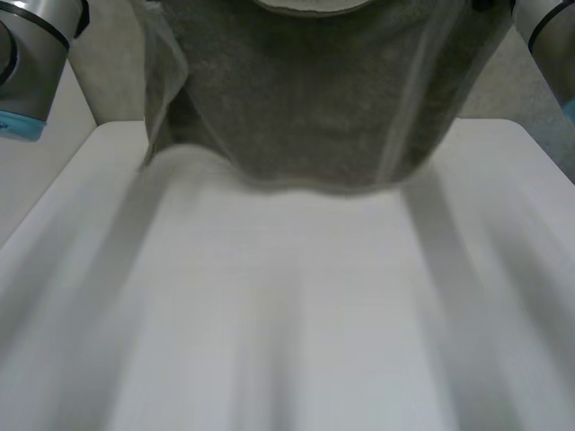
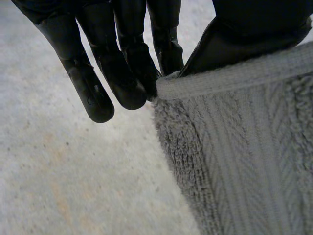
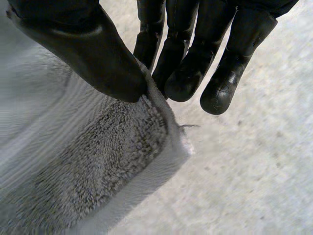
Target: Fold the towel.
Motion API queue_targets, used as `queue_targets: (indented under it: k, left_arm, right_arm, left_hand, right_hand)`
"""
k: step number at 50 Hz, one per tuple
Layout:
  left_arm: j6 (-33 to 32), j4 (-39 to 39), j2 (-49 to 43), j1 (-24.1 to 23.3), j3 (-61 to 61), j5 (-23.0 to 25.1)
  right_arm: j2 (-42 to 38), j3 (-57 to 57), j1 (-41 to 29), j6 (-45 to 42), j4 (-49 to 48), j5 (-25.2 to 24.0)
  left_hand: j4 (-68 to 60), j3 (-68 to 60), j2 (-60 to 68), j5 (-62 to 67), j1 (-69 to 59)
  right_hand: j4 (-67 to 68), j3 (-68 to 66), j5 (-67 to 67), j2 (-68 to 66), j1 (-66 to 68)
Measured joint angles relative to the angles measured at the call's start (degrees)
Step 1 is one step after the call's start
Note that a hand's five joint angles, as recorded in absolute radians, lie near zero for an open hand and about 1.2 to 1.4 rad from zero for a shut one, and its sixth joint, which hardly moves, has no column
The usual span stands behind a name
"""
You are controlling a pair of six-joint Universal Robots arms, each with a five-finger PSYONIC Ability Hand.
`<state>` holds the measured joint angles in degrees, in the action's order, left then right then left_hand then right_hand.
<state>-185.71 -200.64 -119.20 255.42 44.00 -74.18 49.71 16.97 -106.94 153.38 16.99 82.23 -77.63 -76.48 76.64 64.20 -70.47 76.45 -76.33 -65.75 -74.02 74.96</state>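
The head camera looks down from between the arms (image 1: 31, 54) onto the table (image 1: 269, 323), the towel (image 1: 305, 108) close before it; the wrist cameras look along the left hand (image 2: 122, 63) and right hand (image 3: 83, 44), near that towel's corners.

The towel (image 1: 314, 99) is seen to be grey terry cloth, matt and rough, with a dense looped pile. Beside the pile a flatter woven band (image 2: 244, 161) with a fine slanted rib is shown, and the edge is finished with a thick stitched hem (image 2: 234, 76). The left hand (image 2: 117, 73) and the right hand (image 3: 102, 63) are covered in a smooth black skin with a dull gloss, like rubber or leather; small scuffs are seen on the right fingertips (image 3: 220, 98). The bench (image 1: 287, 314) is white, smooth and matt. The arm joint (image 1: 36, 36) is finished in smooth grey, like metal, with a light-blue cap (image 1: 18, 121). The wall (image 3: 254, 171) is pale, speckled and grainy.
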Motion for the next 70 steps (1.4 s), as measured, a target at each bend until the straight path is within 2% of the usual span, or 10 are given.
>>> queue_targets:
  k: [9,16,24,36,47,54,63,65,67,70]
  left_arm:
    - [-4.28,0.39,0.67,0.24,17.68,4.79]
    - [-20.41,0.59,0.85,1.77,40.02,14.05]
    - [-30.24,0.27,0.85,3.73,50.67,15.86]
    - [-29.35,-4.6,-1.62,3.79,51.54,11.67]
    - [-29.16,-8.89,-6.58,3.5,51.54,2.44]
    - [-27.12,-8.58,-7.27,3.31,51.74,1.82]
    - [-21.77,-7.77,-5.64,3.02,51.89,1.75]
    - [-20.83,-7.36,-4.93,2.94,51.93,1.49]
    - [-19.92,-6.54,-3.89,2.86,52.04,1.03]
    - [-19.11,-4.88,-2.12,2.82,52.28,0.41]
  right_arm:
    - [0.46,16.13,0.29,-2.58,8.64,-3.53]
    - [8.13,42.27,1.53,-6.73,3.58,-9.06]
    - [16.18,62.12,2.42,-8.15,-4.05,-10.41]
    - [23.25,73.42,2.48,-5.91,-12.6,-10.34]
    - [22.29,75.72,2.89,-2.83,-15.9,-10.25]
    - [21.85,75.62,3.77,-2.74,-15.9,-10.25]
    - [22.02,75.57,4.65,-2.79,-15.72,-9.83]
    - [22.14,75.54,5.06,-2.69,-15.7,-9.73]
    - [22.3,75.51,5.53,-2.45,-15.68,-9.62]
    - [22.52,75.54,6.03,-1.85,-15.63,-9.5]
  left_hand:
    - [-0.19,0.0,0.1,0.22,0.0]
    - [-0.2,-0.03,0.1,0.22,0.0]
    - [-0.2,-0.11,0.11,0.22,0.0]
    - [0.65,0.45,-0.53,0.02,0.0]
    - [22.47,21.16,-21.65,-8.06,15.61]
    - [25.23,23.84,-24.36,-8.06,18.38]
    - [40.54,39.47,-39.92,-8.06,34.51]
    - [40.78,39.67,-40.06,-8.06,34.66]
    - [36.63,35.53,-35.66,-20.67,29.21]
    - [10.96,9.54,-9.29,-4.83,4.56]
  right_hand:
    - [0.0,0.0,0.0,0.0,0.01]
    - [0.0,0.0,0.0,-0.01,0.02]
    - [0.0,0.0,0.0,-0.01,0.02]
    - [0.0,0.0,0.0,-0.02,0.02]
    - [0.0,0.0,0.0,-0.28,0.03]
    - [0.0,0.0,0.0,-0.28,0.03]
    - [0.0,0.0,0.0,-0.28,0.04]
    - [0.0,0.0,0.0,-0.28,0.04]
    - [0.0,0.0,0.0,-0.28,0.04]
    - [0.0,0.0,0.0,-0.28,0.04]
